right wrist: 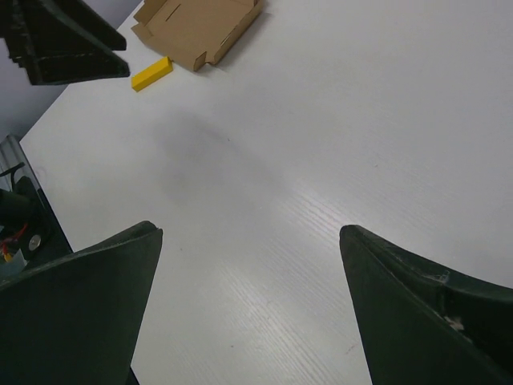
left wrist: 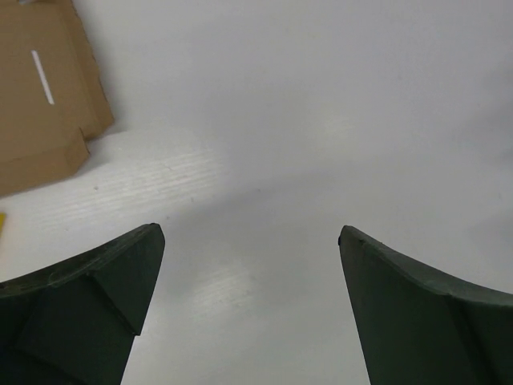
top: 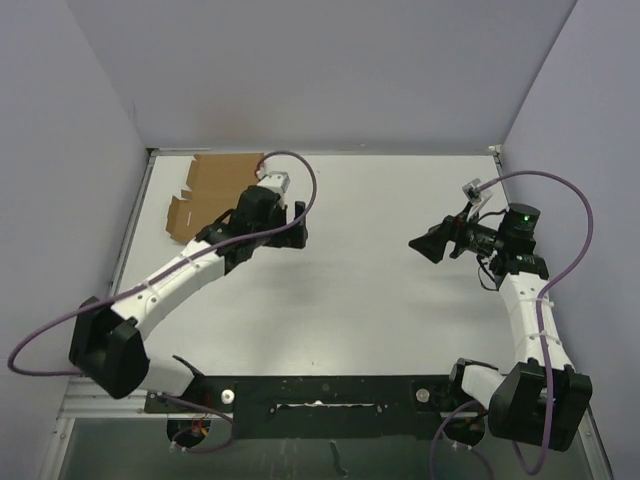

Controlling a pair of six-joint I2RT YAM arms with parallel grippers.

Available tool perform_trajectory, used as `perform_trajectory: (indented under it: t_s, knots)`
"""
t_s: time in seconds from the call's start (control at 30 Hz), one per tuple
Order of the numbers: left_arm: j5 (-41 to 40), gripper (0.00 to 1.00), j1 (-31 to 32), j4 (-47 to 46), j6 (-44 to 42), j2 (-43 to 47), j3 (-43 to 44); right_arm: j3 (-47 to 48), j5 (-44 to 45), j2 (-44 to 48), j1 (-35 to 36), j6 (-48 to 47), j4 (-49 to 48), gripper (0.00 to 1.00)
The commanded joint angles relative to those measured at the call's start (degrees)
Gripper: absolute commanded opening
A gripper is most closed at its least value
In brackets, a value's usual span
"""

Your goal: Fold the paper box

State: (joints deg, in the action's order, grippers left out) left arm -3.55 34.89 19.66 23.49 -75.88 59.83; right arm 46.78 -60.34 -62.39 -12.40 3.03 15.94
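paper box point(top: 210, 185): I'm seeing it lying on the white table point(top: 380, 300) at the far-left corner. It's brown cardboard with flaps sticking out at the edges and a thin slit showing in one panel. Nothing is gripping it.
left gripper point(top: 298, 228): I'm hovering it just right of the paper box, on the box's near-right side. The jaws are standing wide apart with nothing between them.
box vs left gripper: in the left wrist view the paper box point(left wrist: 40, 96) is sitting up and left of the left gripper point(left wrist: 250, 233), off its left finger and clear of it. Only bare table is showing in the gap.
right gripper point(top: 420, 245): I'm holding it well to the right of the paper box, pointing back toward it. The jaws are spread wide and carrying nothing.
box vs right gripper: in the right wrist view the paper box point(right wrist: 196, 24) is showing far off at the top, left of centre, well apart from the right gripper point(right wrist: 250, 233).
box shape: from the right wrist view the sides are looking slightly raised, like a shallow tray, but I'm not able to tell for sure.
yellow block point(right wrist: 151, 73): it's lying flat just beside the paper box. I can't tell whether it's touching.
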Motion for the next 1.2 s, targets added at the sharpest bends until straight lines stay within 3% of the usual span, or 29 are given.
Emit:
perform_trajectory:
  t_s: [0.0,0.1,0.37,0.6,0.9,1.17]
  knots:
    - [-13.8,0.89,-0.4,3.6,-4.3,-10.9,11.8,2.7,-2.3,1.8,-0.1,-2.7,-2.9,0.98]
    - [-19.9,0.81,-1.9,8.4,-5.6,-18.6,18.8,2.8,-1.8,2.0,-0.1,-3.0,-2.7,0.98]
    - [-18.8,0.65,-7.6,11.3,-10.8,-31.3,27.4,2.9,-0.6,1.8,0.3,-3.7,-2.1,0.98]
    - [-15.7,0.63,-8.9,12.6,-11.7,-40.2,34.9,3.0,0.5,0.8,1.4,-4.5,-2.0,0.98]
    - [-19.0,0.59,-9.9,16.7,-10.5,-49.5,43.8,3.7,1.7,0.2,2.5,-5.9,-0.9,0.98]
    - [-18.0,0.42,-10.4,16.4,-11.3,-52.3,44.4,4.4,2.8,-0.3,3.5,-6.9,0.1,0.98]
